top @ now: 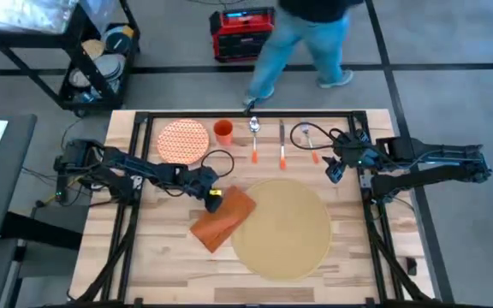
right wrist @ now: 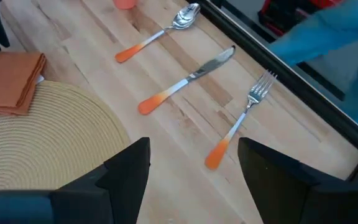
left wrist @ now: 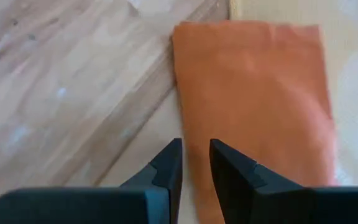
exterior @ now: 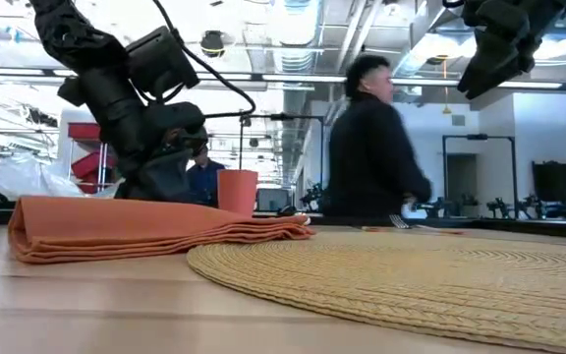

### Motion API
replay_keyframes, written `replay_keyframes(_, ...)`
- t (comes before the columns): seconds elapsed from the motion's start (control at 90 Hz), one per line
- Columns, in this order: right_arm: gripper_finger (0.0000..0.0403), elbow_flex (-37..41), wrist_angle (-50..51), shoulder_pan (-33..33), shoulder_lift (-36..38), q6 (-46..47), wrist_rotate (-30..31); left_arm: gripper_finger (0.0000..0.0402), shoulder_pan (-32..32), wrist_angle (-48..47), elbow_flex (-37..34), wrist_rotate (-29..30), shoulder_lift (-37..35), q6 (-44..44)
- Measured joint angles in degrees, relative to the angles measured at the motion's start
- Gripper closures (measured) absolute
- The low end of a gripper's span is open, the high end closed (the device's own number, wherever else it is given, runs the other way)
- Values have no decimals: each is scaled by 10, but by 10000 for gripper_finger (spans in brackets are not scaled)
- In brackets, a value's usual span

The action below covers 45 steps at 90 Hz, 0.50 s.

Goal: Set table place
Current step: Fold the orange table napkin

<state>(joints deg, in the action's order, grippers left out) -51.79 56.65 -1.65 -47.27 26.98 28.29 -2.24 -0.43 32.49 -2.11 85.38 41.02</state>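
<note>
The round tan placemat (top: 282,228) lies on the wooden table (top: 161,257), near the middle. A folded orange napkin (top: 222,219) lies slantwise with its right side on the placemat's left rim. My left gripper (top: 215,197) is low at the napkin's far end. Its fingers stand a narrow gap apart (left wrist: 196,163), astride the napkin's long edge (left wrist: 180,118). My right gripper (top: 335,168) hangs wide open (right wrist: 194,155) above the table's far right, with nothing between its fingers. A fork (right wrist: 240,118) lies on the wood just beyond it. My left gripper points down at the napkin's long edge (left wrist: 184,134), one finger over the wood and one over the cloth. The napkin lies flat. I cannot tell whether the fingertips touch it.
Along the far edge lie a patterned orange plate (top: 183,141), an orange cup (top: 222,131), a spoon (top: 254,137), a knife (top: 282,147) and the fork (top: 308,142). A person (top: 306,43) walks past beyond the far edge. Bare wood shows at the near left.
</note>
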Motion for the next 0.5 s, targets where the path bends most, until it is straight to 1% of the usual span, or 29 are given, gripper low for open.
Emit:
replay_keyframes(0.333, 170, 0, -2, 0, 0, 0, 0, 337, 9, 15, 0, 1, 2, 0)
replay_keyframes(0.433, 170, 0, -2, 0, 0, 0, 0, 337, 22, 10, 11, 0, 30, -10)
replay_keyframes(0.5, 170, 0, -2, 0, 0, 0, 0, 337, 28, 11, 33, -8, 58, -18)
